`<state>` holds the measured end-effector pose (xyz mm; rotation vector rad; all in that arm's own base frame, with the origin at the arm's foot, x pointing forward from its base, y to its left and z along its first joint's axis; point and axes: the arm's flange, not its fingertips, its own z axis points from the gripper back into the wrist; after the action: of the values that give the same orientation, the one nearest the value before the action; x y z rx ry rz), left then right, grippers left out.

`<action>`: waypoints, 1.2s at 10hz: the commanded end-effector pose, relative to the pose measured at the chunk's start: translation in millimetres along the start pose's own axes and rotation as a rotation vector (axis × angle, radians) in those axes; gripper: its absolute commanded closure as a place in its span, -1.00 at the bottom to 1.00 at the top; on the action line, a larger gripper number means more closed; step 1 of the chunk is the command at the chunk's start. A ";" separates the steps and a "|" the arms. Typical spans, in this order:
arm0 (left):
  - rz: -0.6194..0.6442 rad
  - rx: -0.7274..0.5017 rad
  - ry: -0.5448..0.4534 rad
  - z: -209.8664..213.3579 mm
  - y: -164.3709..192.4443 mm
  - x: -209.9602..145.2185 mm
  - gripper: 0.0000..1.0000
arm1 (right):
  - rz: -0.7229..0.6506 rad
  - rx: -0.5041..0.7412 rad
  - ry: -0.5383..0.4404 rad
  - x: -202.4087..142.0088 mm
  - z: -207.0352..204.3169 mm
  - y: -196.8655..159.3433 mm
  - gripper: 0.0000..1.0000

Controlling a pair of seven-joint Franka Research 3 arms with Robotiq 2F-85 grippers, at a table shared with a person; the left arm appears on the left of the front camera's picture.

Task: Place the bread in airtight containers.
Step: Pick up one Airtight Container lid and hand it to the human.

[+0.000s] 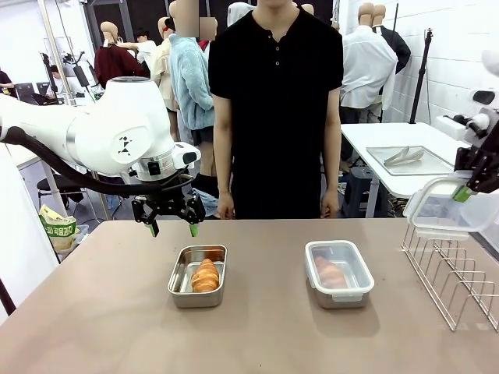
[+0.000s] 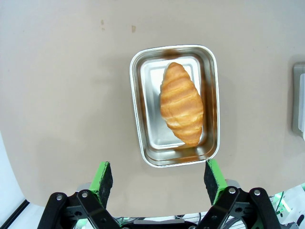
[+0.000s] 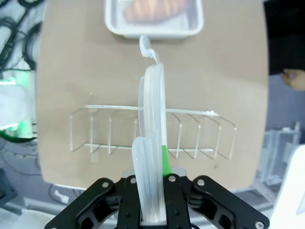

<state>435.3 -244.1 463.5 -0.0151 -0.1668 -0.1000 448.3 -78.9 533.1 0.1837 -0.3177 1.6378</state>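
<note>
From the front, the left gripper [image 1: 173, 227] hung above the counter [image 1: 93, 312] just behind the open container [image 1: 198, 275], its green-padded fingers spread wide and holding nothing. A golden croissant [image 1: 206, 275] lay inside that tub, which carried no lid. To the right, well apart, the second container [image 1: 339, 273] sat with a translucent lid snapped on it, and the other croissant [image 1: 330, 273] showed through the plastic. At the picture's right edge, the right gripper [image 1: 465, 192] held a spare lid [image 1: 444, 210] up above the wire rack [image 1: 452, 276]. A person in a black shirt [image 1: 274, 101] stood at the far side of the counter, arms down.

In the left wrist view, the two fingers [image 2: 103, 177] stood far apart at the bottom edge, with the open container [image 2: 138, 119] lying on the counter [image 2: 62, 95] beyond them. The croissant [image 2: 181, 104] rested lengthwise in it, slightly tilted, inside the steel walls.

In the right wrist view, the right gripper [image 3: 152, 183] was clamped on the lid [image 3: 151, 143], which stood edge-on between its fingers. Past it, the wire rack [image 3: 200, 131] stood on the counter [image 3: 71, 71], and the lidded container [image 3: 153, 19] with its croissant [image 3: 155, 7] lay at the top edge.
</note>
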 end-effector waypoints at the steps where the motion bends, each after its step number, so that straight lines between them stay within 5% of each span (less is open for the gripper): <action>1: 0.004 -0.002 -0.002 1.1 0.1 0.3 -1.00 | 0.077 -0.015 -0.036 11.7 21.0 -4.1 1.00; 8: 0.004 -0.002 -0.002 1.1 0.1 0.3 -1.00 | 0.695 -0.329 -0.001 161.8 72.4 -46.9 1.00; 12: 0.004 -0.002 -0.002 1.1 0.1 0.3 -1.00 | 0.844 -0.408 -0.003 192.9 62.6 -88.3 1.00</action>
<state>435.2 -244.3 463.5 -0.0151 -0.1669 -0.1005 496.5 90.9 662.2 -0.3036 -0.7365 2.3253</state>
